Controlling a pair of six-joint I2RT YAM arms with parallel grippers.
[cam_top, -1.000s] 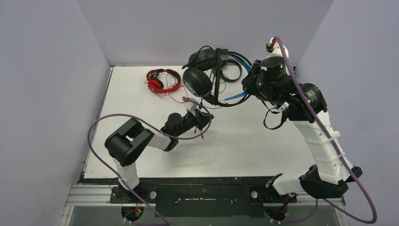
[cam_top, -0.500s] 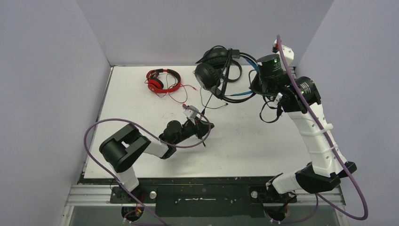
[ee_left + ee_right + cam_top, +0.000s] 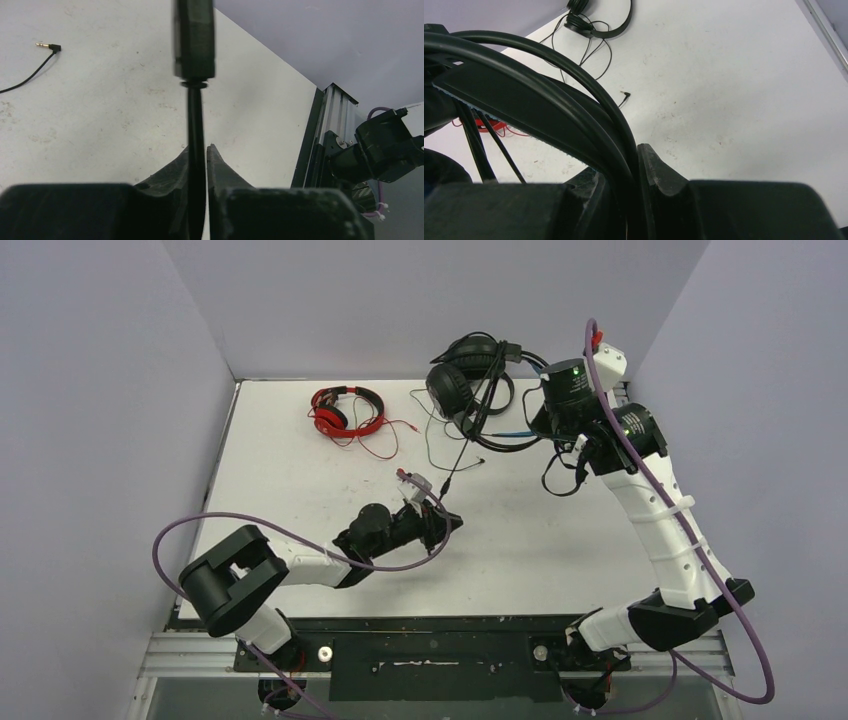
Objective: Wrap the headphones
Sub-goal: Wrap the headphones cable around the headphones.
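The right end effector (image 3: pixel 631 165) is gripping the black-and-blue headphones (image 3: pixel 452 390) by the headband (image 3: pixel 524 102), aloft at the worktop's (image 3: pixel 300 490) one o'clock, while the left end effector (image 3: pixel 197 150) is pinching their cord (image 3: pixel 196 117) toward six — keeping it taut is likely aiding tidy wraps.

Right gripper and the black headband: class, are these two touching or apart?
Touching. The right wrist view shows the headband running between the right gripper's fingers, pinched tight with no gap on either side.
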